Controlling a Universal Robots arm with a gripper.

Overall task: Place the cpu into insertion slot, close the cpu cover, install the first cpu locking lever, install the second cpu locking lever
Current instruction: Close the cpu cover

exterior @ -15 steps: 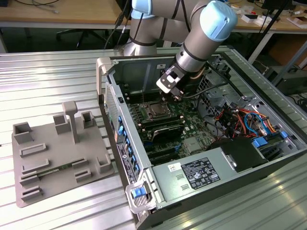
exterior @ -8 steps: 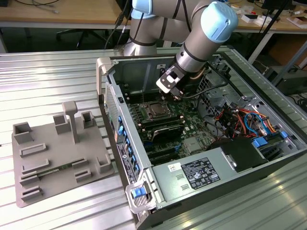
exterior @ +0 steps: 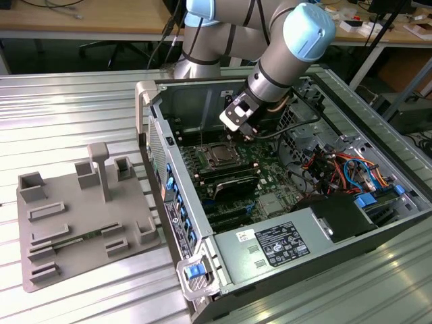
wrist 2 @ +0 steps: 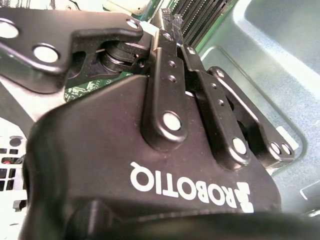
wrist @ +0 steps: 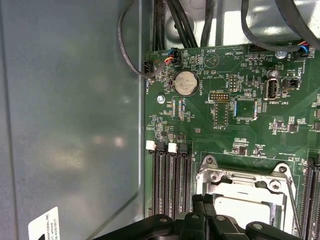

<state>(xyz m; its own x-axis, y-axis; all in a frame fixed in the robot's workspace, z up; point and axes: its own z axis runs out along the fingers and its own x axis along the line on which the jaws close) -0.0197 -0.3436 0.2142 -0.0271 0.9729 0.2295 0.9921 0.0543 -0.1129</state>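
The insertion slot [exterior: 219, 156] sits on the green board inside the open computer case. In the first wrist view the cpu cover [wrist: 240, 177] lies flat over the slot, and the silver top of the cpu [wrist: 247, 206] shows through its cut-out. A thin wire lever [wrist: 294, 200] runs along one side of the cover. I cannot tell whether it is latched. My gripper [exterior: 250, 136] hovers just above the board, beside the slot. Its black fingertips [wrist: 204, 200] are pressed together with nothing between them, and the second wrist view also shows the fingers [wrist 2: 172, 30] shut.
Long black memory slots [wrist: 170, 185] flank the socket. A black-finned module [exterior: 233, 181] lies just in front of it. Coloured cables [exterior: 337, 169] and a power supply [exterior: 283, 246] fill the case's right part. The grey case wall [wrist: 70, 125] is close. A grey fixture plate [exterior: 81, 223] lies on the exterior view's left.
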